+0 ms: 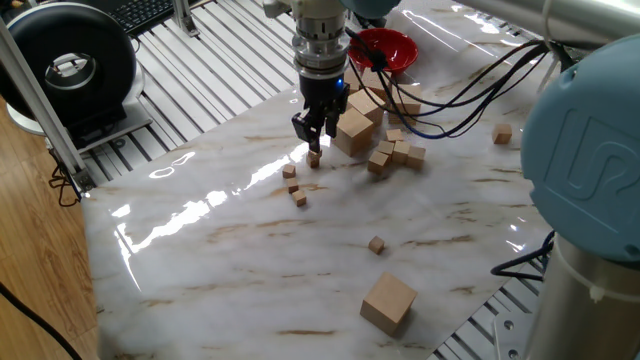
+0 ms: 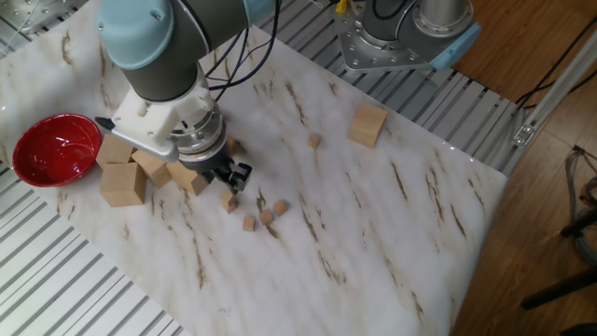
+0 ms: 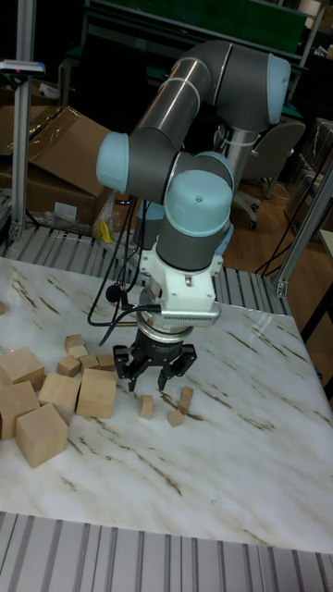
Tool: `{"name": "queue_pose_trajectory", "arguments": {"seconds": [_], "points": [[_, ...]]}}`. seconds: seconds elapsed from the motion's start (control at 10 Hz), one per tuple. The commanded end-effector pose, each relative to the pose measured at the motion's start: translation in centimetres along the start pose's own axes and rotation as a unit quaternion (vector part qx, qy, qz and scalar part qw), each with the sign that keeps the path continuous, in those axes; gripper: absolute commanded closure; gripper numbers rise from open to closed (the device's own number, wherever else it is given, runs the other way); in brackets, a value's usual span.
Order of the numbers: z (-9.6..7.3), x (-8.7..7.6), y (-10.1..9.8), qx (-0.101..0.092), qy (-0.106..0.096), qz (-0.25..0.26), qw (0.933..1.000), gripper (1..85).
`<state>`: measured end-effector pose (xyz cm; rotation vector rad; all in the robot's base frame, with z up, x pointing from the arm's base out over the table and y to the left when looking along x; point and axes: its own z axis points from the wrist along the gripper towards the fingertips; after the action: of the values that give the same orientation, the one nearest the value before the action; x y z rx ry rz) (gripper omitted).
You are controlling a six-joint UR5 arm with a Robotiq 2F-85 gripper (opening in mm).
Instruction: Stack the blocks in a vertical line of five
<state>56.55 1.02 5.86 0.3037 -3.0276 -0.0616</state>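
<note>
The tall view showed only some of the tiny blocks [image 3: 146,406] and missed the red bowl [image 1: 385,48]. Both of the other views showed six tiny blocks and the bowl. The tall view best showed the end effector [image 3: 155,370] from the front, with its fingers [image 3: 130,368] spread apart and nothing between them.

In one fixed view, going left to right, three blocks lay close together in a short row on the bench [image 1: 200,260]. Two more blocks, stacked, sat just under the end effector [image 1: 312,138], not touching it. The sixth block [image 1: 376,245] lay alone, well apart, nearer the front. Five sat flat on the bench, and one sat on top of another. One big cube [image 1: 388,303] stood alone near the front edge. More bigger cubes [image 1: 353,130] sat in a bunch just right of the end effector, near the bowl.

The arm [image 3: 199,139] reached out over the bench and bent down. Its end effector pointed straight down, a little above the bench.
</note>
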Motion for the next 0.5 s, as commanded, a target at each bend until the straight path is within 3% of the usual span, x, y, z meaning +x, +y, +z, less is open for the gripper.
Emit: {"name": "queue_pose_trajectory", "arguments": {"seconds": [0.0, 0.1, 0.2, 0.3, 0.4], "points": [[-1.7, -0.6, 2.3, 0.005, 0.0, 0.026, 0.9996, 35.0], [-2.2, -1.0, 3.2, 0.019, 0.002, 0.03, 0.9994, 35.7], [-2.6, -1.6, 3.6, 0.042, 0.005, 0.021, 0.9989, 42.7], [-2.5, -2.1, 4.4, 0.051, 0.007, 0.015, 0.9986, 47.0], [-1.9, -2.9, 5.6, 0.047, 0.004, 0.026, 0.9985, 47.7]]}}
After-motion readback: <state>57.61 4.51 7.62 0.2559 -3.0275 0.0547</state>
